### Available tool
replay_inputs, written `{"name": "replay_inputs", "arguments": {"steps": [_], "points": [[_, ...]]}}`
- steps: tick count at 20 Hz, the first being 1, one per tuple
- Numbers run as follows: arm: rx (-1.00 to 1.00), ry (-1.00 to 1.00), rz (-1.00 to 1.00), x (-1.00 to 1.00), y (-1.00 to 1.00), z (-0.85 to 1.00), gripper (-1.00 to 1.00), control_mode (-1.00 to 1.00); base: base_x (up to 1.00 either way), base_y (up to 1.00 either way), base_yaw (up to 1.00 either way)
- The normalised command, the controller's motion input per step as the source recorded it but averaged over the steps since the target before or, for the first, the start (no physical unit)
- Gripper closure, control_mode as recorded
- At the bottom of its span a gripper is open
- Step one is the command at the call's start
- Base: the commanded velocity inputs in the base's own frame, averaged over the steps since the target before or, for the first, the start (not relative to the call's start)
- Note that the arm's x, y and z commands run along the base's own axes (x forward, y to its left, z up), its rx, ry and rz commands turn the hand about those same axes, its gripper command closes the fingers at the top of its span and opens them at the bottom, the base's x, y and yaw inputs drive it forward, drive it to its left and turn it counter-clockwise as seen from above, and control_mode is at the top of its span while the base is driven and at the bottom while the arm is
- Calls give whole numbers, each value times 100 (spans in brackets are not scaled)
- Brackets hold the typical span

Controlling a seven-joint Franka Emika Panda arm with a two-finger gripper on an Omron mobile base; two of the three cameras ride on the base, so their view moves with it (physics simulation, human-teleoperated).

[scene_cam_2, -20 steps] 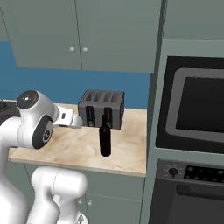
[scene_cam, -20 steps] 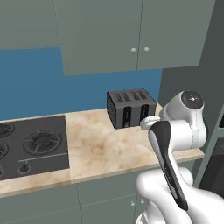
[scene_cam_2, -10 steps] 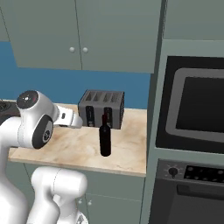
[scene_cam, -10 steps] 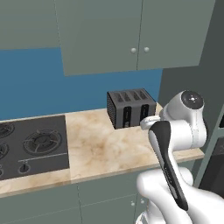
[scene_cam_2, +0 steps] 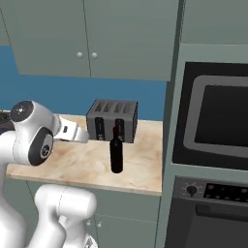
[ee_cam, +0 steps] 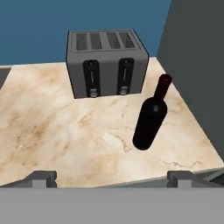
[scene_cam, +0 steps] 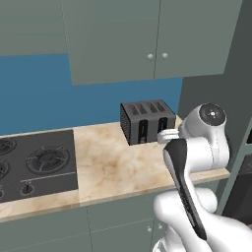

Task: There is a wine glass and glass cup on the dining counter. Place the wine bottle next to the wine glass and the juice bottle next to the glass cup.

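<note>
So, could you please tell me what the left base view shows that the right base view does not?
The left base view alone shows more than a corner of the black hob set into the counter at its left. The right base view alone shows the wine bottle standing upright in front of the toaster, and the built-in oven to the right. Both share the toaster, the marbled counter, the grey-green wall cabinets and the blue wall.
</note>
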Motion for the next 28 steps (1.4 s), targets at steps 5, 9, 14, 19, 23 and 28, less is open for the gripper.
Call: {"name": "replay_inputs", "arguments": {"steps": [5, 9, 14, 19, 23, 28], "points": [[0, -12, -57, 1, 17, 0, -100, -100, 0, 0, 0], [0, -3, -56, 4, 14, -2, -100, -100, 0, 0, 0], [-1, -13, -38, 0, 4, -28, -100, -100, 0, 0, 0], [-1, -21, -24, 3, -11, -30, -100, -100, 0, 0, 0], [0, -17, -9, 8, -2, -28, -100, -100, 0, 0, 0], [4, -7, -9, 16, 0, -22, -100, -100, 0, 0, 0]]}}
